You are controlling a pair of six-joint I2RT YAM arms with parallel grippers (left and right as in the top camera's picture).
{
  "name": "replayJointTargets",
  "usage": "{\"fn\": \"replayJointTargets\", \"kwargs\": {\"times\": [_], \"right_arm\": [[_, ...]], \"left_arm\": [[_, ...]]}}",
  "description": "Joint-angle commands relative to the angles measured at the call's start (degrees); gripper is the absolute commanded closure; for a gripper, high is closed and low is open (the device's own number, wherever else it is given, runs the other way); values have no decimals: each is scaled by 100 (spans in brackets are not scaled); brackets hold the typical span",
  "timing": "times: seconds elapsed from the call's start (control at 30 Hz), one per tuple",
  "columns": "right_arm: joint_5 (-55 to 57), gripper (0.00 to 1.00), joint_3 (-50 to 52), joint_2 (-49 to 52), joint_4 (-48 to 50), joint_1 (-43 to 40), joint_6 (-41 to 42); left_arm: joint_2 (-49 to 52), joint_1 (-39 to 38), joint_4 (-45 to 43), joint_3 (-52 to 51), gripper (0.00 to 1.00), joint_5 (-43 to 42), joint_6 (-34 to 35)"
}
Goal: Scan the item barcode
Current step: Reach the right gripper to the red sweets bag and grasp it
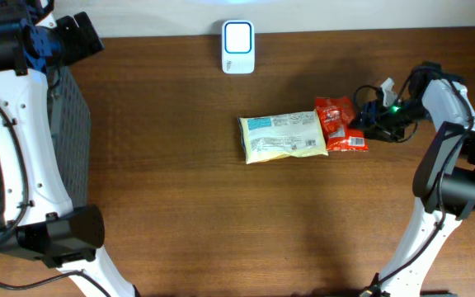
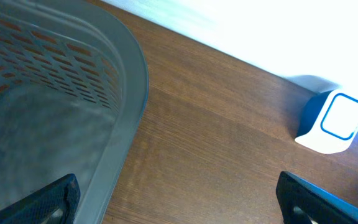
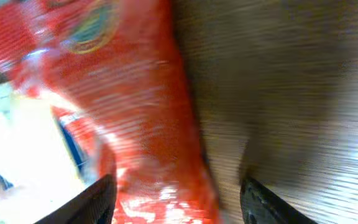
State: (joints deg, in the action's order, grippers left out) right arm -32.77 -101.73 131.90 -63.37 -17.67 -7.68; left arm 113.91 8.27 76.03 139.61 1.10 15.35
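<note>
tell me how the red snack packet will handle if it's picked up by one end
The red packet looks like a thin film pouch, lying fairly flat, so it is probably light and would sag rather than stay stiff. Its glossy surface may be slippery. It lies against the pale yellow packet, so pushing it could nudge that too.

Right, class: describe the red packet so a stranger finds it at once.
On the brown wooden table, two packets lie together near the middle. The red packet is the smaller, against the right end of the pale yellow packet, beside the right tool.
</note>
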Motion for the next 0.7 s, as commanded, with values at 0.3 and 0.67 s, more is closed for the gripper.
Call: {"fn": "replayJointTargets", "kwargs": {"times": [0.3,0.67], "right_arm": [[-236,96,-367,-577,-330,313,-243],[767,16,-273,-341,-223,717,-236]], "left_arm": [[39,24,-11,68,1,61,-92],[39,26,-13,70,1,61,-92]]}}
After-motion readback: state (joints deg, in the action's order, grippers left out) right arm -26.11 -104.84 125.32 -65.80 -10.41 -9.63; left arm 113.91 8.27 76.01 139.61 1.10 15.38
